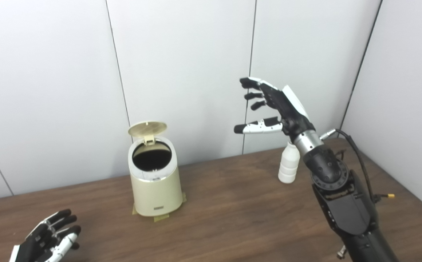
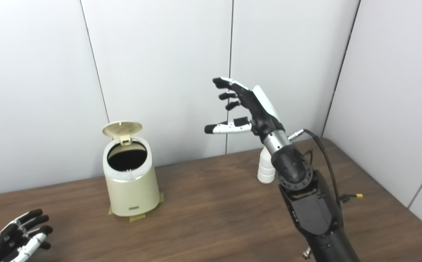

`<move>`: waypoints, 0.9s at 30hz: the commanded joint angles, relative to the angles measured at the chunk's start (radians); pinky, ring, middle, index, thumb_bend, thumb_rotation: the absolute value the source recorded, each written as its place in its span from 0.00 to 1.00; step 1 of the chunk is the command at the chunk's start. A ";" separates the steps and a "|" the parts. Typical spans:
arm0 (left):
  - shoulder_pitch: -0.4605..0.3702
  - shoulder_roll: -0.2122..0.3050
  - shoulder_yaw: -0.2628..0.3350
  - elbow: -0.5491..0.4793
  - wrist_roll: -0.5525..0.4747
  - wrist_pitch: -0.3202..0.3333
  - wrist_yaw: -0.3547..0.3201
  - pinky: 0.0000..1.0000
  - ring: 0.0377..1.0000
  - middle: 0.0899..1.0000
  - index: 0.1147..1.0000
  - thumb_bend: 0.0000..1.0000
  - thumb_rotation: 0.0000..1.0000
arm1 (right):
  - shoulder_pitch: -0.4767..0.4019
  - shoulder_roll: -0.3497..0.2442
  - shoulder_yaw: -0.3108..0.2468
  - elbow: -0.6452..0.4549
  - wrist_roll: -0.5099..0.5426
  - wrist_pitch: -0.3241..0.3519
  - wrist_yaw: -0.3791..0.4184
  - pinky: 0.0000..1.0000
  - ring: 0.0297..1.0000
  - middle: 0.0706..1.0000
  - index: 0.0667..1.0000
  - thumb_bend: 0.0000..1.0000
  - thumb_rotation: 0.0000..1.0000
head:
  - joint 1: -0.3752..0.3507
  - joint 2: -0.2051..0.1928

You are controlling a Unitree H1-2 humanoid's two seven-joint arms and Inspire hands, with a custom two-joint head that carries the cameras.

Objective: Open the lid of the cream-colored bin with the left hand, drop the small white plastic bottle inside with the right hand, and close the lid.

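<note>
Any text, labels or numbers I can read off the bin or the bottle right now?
Nothing readable.
Bin: a small dark plate low on its front, too small and blurred to read.
Bottle: plain white, no label showing; partly hidden behind the right robot hand's wrist.
Lid: standing open, no writing visible.

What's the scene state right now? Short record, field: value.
bin: cream bin upright on the table, taped at its base
lid: lid open, tilted up at the back; dark inside, contents not visible
bottle: white bottle upright on the table, right of the bin, partly hidden by the right arm
left hand: left hand low at the near left corner, open, holding nothing
right hand: right hand raised above the bottle, open, fingers spread, holding nothing
task stage: lid open, bottle not yet picked up
</note>
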 commanded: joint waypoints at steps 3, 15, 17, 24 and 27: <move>-0.046 0.011 -0.004 -0.026 -0.017 -0.026 -0.008 0.42 0.60 0.67 0.66 0.54 0.00 | -0.063 -0.083 -0.044 0.011 -0.031 0.019 -0.035 0.70 0.84 0.92 0.88 0.84 0.27 | -0.005 -0.004; -0.038 0.009 -0.010 -0.071 -0.018 0.016 0.003 0.43 0.62 0.68 0.66 0.50 0.00 | 0.016 -0.157 -0.116 0.154 0.107 0.000 0.009 0.84 0.93 0.98 0.93 0.85 0.36 | -0.012 -0.001; -0.037 0.009 -0.007 -0.082 -0.023 0.033 0.005 0.43 0.62 0.68 0.66 0.51 0.00 | 0.035 -0.155 -0.124 0.170 0.139 -0.011 0.019 0.83 0.94 0.99 0.94 0.87 0.38 | -0.014 0.001; -0.035 0.010 -0.004 -0.095 -0.028 0.053 -0.001 0.43 0.61 0.68 0.66 0.51 0.00 | 0.100 -0.132 -0.132 0.131 0.222 0.006 0.047 0.83 0.90 0.95 0.96 0.82 0.33 | -0.019 0.010; -0.034 0.014 -0.007 -0.096 -0.024 0.052 -0.005 0.42 0.61 0.68 0.67 0.50 0.00 | 0.123 -0.126 -0.128 0.127 0.237 0.009 0.053 0.86 0.92 0.94 0.97 0.82 0.30 | -0.019 0.012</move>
